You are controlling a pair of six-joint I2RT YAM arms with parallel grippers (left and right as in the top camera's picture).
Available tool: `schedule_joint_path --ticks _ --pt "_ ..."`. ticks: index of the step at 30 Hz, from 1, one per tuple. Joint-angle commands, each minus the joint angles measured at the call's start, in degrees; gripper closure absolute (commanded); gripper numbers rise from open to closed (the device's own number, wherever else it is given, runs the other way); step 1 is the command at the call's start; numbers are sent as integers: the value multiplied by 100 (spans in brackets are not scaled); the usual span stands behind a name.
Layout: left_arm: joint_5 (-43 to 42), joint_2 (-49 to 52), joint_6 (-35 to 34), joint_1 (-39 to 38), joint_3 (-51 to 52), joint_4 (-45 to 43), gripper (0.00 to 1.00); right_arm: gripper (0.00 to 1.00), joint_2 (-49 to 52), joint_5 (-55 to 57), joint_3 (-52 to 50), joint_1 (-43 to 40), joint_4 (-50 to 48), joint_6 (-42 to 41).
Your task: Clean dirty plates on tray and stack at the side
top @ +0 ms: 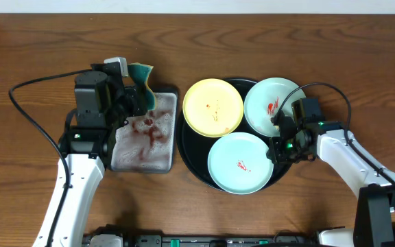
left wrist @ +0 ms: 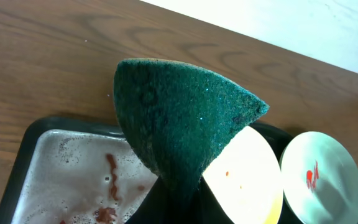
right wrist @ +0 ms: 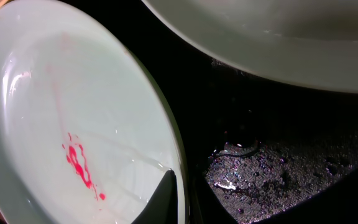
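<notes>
The black tray holds three plates. A pale yellow plate with faint red specks lies at its back left. One mint-green plate with a red smear lies at the back right, and a second mint-green plate with a small red smear lies at the front. My right gripper is shut on the right rim of the front plate, with one finger on its inside. My left gripper is shut on a green sponge and holds it above the grey tray.
A rectangular grey metal tray with foamy, red-tinged water stands left of the black tray; it also shows in the left wrist view. The black tray's floor is wet. Cables run over the table beside both arms.
</notes>
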State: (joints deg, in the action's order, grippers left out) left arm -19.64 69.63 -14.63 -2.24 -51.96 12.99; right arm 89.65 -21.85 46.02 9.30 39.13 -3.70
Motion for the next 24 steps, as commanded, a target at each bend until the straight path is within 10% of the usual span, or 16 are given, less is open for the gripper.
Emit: schedule_joint_path --ticks 1,24 --pt "-90 -61 -31 31 -17 -48 93 93 31 -26 63 55 -22 -57" --pt "203 94 -28 -37 37 291 93 99 31 -24 63 55 -20 -57"
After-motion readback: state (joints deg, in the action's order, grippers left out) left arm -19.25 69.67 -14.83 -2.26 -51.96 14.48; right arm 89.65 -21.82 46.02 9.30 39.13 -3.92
